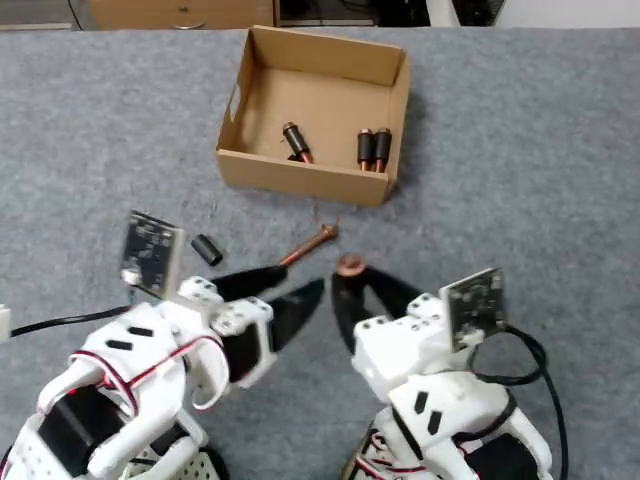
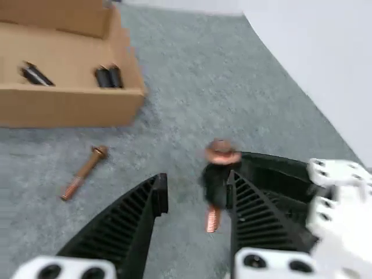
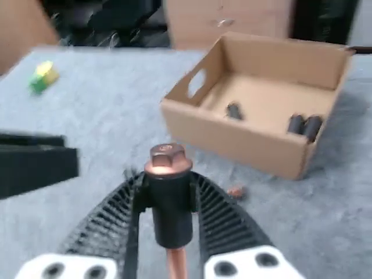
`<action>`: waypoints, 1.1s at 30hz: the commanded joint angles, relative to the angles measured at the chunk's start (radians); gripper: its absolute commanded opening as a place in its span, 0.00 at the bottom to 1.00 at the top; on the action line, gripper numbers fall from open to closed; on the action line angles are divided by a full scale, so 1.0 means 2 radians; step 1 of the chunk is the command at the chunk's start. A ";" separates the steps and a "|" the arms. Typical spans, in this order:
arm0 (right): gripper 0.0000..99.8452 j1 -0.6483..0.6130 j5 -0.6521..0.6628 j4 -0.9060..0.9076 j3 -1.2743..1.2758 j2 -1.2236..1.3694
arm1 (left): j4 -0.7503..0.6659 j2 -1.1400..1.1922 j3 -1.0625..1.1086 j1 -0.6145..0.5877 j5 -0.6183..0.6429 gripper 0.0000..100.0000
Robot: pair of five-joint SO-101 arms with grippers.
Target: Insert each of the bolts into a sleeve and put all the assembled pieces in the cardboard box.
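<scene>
My right gripper (image 3: 168, 195) is shut on a black sleeve (image 3: 170, 209) with a copper bolt (image 3: 167, 158) pushed through it; the same piece (image 1: 350, 266) stands upright just in front of the cardboard box (image 1: 300, 178). Close beside it my left gripper (image 1: 300, 280) is open, and the held piece (image 2: 218, 177) sits just outside its fingertips (image 2: 157, 195), beyond the right one. A loose copper bolt (image 1: 310, 245) lies on the mat near the box. A loose black sleeve (image 1: 206, 250) lies to its left. Three assembled pieces (image 1: 373, 148) lie inside the box.
Grey mat (image 1: 520, 180) covers the table, with free room on both sides of the box. A small green and yellow object (image 3: 43, 75) sits far off on the mat. A white wall (image 2: 325, 70) borders the mat on one side.
</scene>
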 commanded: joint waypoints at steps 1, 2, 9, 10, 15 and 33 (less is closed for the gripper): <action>0.00 0.042 0.002 -0.051 -0.023 -0.019 | 0.004 -0.003 -0.028 -0.058 -0.004 0.17; 0.00 0.049 0.001 -0.061 -0.025 -0.007 | 0.014 -0.003 -0.028 -0.070 -0.004 0.17; 0.00 0.063 0.004 -0.164 -0.096 0.143 | 0.104 -0.003 -0.028 -0.115 -0.004 0.04; 0.00 0.063 0.004 -0.178 -0.112 0.175 | 0.114 -0.003 -0.028 -0.122 -0.004 0.04; 0.00 0.075 0.005 -0.214 -0.210 0.351 | 0.171 -0.003 -0.026 -0.159 -0.005 0.02; 0.00 0.154 0.005 -0.097 -0.798 0.972 | 0.250 -0.003 -0.013 -0.182 -0.001 0.02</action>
